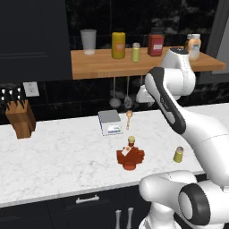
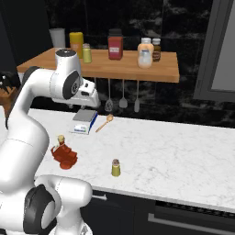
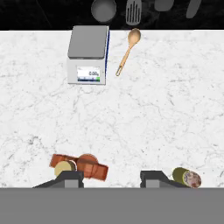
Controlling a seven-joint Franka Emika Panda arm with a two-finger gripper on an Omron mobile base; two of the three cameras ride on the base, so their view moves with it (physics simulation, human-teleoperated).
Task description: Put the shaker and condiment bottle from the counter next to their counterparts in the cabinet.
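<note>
The squat dark-red condiment bottle (image 1: 130, 156) (image 2: 64, 153) (image 3: 81, 165) with its tan cap stands on the white marble counter. To its right on the counter is the small olive-yellow shaker (image 1: 178, 154) (image 2: 116, 168) (image 3: 187, 177). High above the counter, between the two, my gripper (image 3: 111, 177) (image 2: 92, 99) looks straight down, its fingers apart with nothing between them. The cabinet, a brown wooden shelf (image 1: 103, 67) (image 2: 128, 71), hangs on the back wall and holds a lime-green shaker (image 1: 136, 52) (image 2: 86, 53) and a boxy red jar (image 1: 155, 44) (image 2: 115, 46).
A kitchen scale (image 1: 110, 122) (image 3: 87, 54) and a wooden spoon (image 1: 129, 117) (image 3: 127, 50) lie at the back of the counter. Utensils hang under the shelf. A knife block (image 1: 20, 117) stands far left. The shelf also bears a glass (image 1: 88, 41), a yellow jar (image 1: 118, 44) and other jars.
</note>
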